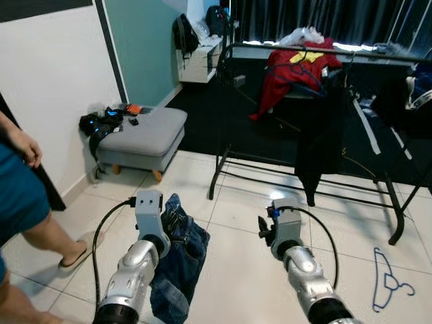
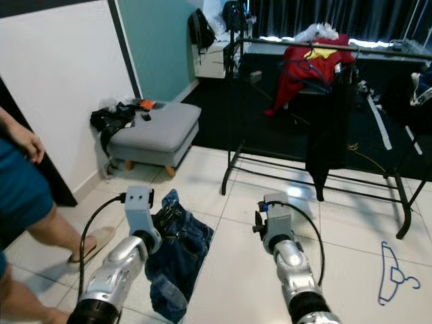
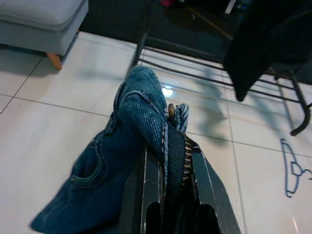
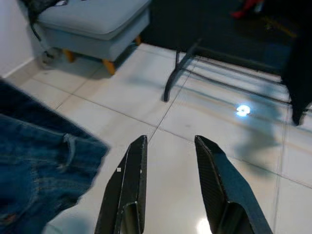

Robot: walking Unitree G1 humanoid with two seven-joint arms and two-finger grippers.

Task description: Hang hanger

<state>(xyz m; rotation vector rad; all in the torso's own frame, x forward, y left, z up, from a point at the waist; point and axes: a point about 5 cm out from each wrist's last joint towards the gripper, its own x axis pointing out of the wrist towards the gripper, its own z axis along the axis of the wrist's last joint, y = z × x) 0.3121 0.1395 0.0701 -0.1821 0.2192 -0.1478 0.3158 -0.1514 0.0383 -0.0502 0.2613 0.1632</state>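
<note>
Our left gripper (image 3: 168,161) is clenched on a pair of blue jeans (image 3: 122,161) — held above the tiled floor (image 1: 236,270). Our right gripper (image 4: 168,161) hangs released, and the blue hanger (image 1: 388,280) lies on the floor to our right — in front of the black clothes rack (image 1: 304,182).

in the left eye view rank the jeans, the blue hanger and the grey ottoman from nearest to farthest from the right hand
1. Jeans: on its left, held by the left hand.
2. Blue hanger: on the floor to the right of the right hand.
3. Grey ottoman: far left, by the wall.
</note>
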